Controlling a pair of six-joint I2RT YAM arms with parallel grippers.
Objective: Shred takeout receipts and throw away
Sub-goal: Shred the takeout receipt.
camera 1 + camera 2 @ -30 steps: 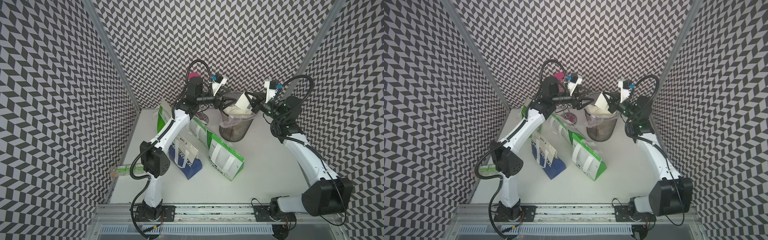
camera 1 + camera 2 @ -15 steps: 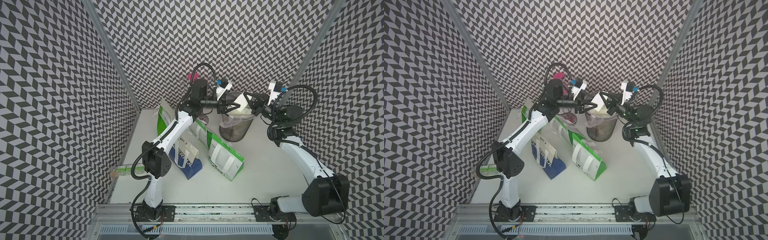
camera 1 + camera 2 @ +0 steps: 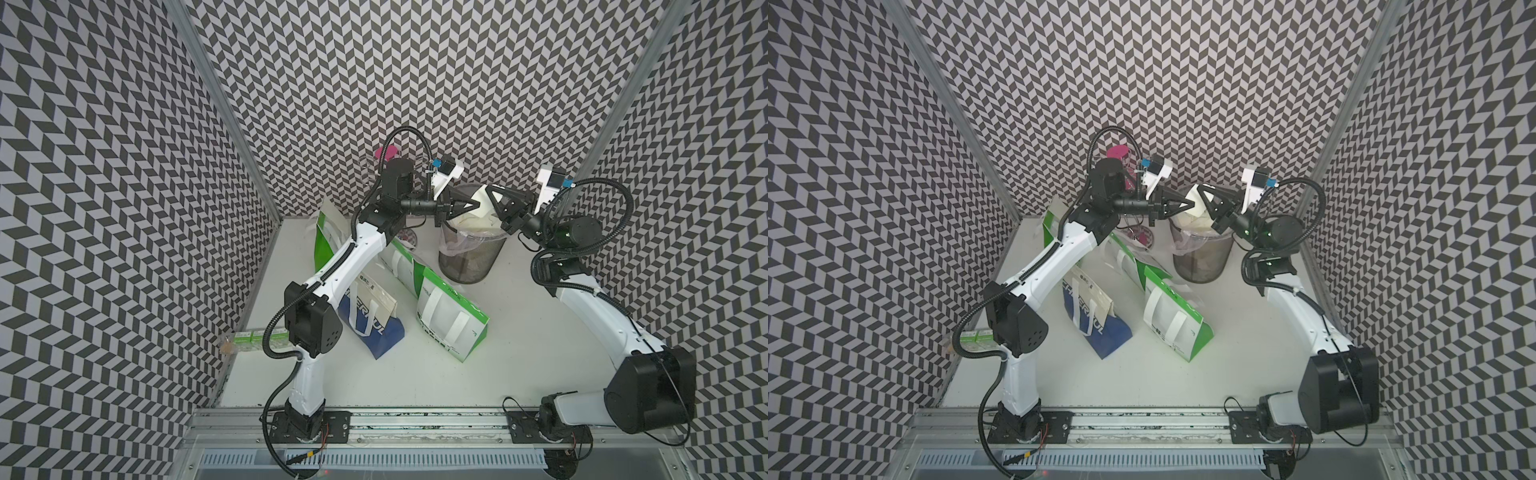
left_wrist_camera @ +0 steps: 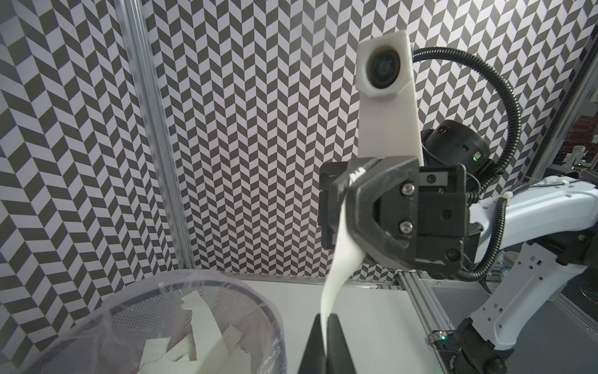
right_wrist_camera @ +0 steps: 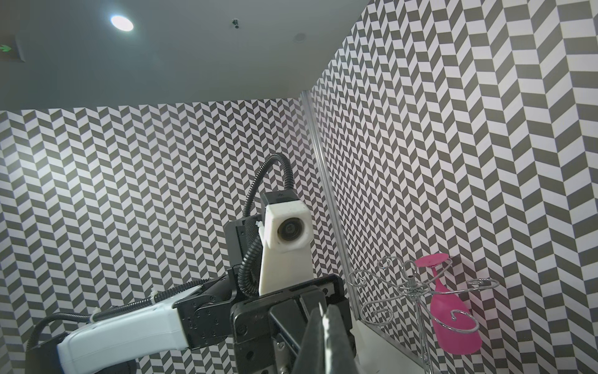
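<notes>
A cream receipt strip (image 4: 339, 252) hangs stretched between both grippers, above and just beside the mesh trash bin (image 3: 469, 262). My left gripper (image 4: 325, 319) is shut on its lower end. My right gripper (image 4: 348, 183) faces it and is shut on the upper end. In both top views the two grippers meet tip to tip over the bin, left (image 3: 477, 204) and right (image 3: 489, 192), with the receipt (image 3: 1194, 195) between them. Several torn receipt pieces (image 4: 200, 327) lie inside the plastic-lined bin (image 4: 207, 285). From the right wrist view only a thin white paper edge (image 5: 324, 319) shows between its jaws.
Three green-and-white bags (image 3: 453, 320) (image 3: 328, 237) and a blue-and-cream bag (image 3: 370, 320) lie left of and in front of the bin. A wire rack with a pink glass (image 5: 453, 320) stands in the back corner. Small green boxes (image 3: 257, 336) sit at the table's left edge.
My left gripper moved right to the receipt and closed on it. My right gripper rose slightly and kept its hold.
</notes>
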